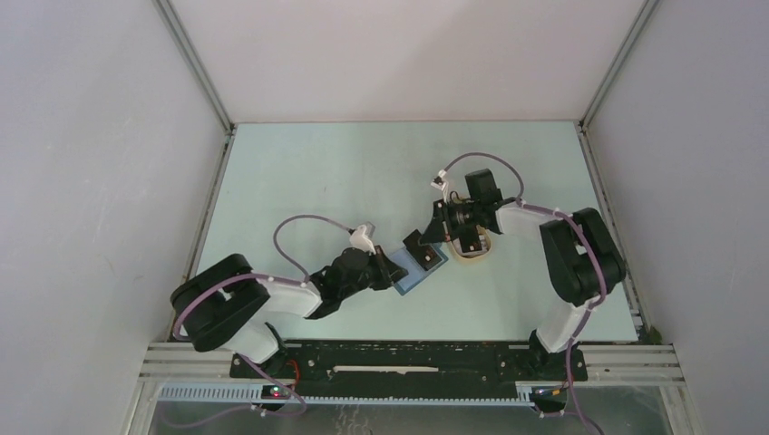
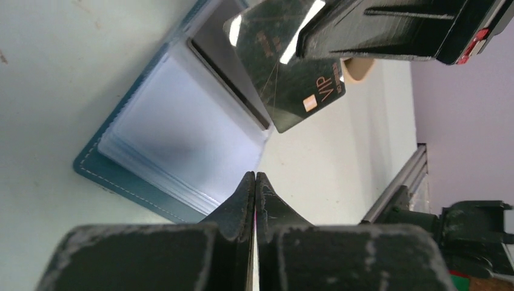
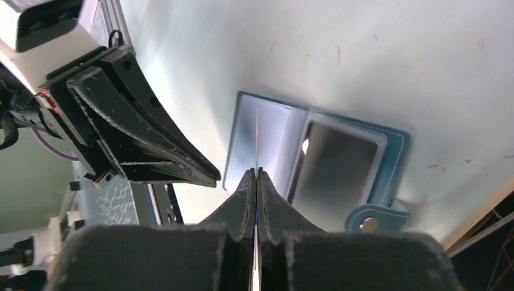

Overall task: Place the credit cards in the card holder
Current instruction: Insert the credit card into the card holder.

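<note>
Credit card [image 2: 280,79], pinched in right fingers [image 3: 240,206], points corner-down at the open card holder [image 2: 176,127]; left fingers [image 2: 239,207] clenched.

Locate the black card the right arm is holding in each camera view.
Top external: black card just left of centre, over the far-left part of the card holder.
Left wrist: top centre, face-on, VIP lettering readable.
Right wrist: edge-on, a thin line rising from between the right fingers.
Shared landmark: the open teal card holder, visible in every view.
</note>
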Available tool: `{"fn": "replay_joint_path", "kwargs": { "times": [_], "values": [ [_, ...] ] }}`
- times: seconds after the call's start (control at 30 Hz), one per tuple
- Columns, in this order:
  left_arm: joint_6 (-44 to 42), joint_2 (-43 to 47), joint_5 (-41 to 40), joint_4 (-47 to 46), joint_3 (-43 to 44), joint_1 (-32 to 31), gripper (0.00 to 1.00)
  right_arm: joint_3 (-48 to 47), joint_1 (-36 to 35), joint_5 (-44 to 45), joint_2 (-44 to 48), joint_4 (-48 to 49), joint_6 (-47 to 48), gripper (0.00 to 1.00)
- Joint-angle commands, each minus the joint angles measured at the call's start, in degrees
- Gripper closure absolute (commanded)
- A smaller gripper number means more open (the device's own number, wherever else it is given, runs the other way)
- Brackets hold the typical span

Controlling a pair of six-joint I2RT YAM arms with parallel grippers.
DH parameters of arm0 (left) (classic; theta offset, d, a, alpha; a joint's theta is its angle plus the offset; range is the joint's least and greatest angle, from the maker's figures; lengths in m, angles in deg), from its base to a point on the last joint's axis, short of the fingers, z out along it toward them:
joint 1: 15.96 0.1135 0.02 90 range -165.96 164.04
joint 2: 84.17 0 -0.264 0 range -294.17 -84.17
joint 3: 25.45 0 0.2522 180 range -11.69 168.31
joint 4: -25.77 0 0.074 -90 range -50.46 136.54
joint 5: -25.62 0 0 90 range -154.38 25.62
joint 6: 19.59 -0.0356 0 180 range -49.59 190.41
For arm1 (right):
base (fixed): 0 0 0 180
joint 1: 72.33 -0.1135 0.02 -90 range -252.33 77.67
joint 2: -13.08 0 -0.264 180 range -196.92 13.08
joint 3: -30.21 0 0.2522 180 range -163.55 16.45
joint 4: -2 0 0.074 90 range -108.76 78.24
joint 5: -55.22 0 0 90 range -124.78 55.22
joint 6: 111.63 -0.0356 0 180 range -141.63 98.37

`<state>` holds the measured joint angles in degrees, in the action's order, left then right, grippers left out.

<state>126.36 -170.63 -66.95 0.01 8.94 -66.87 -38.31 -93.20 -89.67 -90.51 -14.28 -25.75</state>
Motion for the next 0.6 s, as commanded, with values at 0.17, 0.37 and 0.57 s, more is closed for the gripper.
{"fn": "replay_joint_path", "kwargs": {
  "times": [0.17, 0.37, 0.57],
  "values": [
    [-6.28, 11.92, 2.13, -0.76, -3.96, 0.25, 0.88, 1.13, -2.00, 2.42, 11.11, -0.37, 1.72, 1.00],
    [-4.75, 15.02, 2.13, -3.84, -7.71, 0.29, 0.79, 12.29, -1.73, 6.29, 22.43, 12.50, -9.11, 1.00],
    [-1.80, 16.01, -1.37, -3.80, -11.14, 0.27, 0.78, 23.65, -3.32, 17.06, 28.47, 23.36, -17.53, 1.00]
  ]
}}
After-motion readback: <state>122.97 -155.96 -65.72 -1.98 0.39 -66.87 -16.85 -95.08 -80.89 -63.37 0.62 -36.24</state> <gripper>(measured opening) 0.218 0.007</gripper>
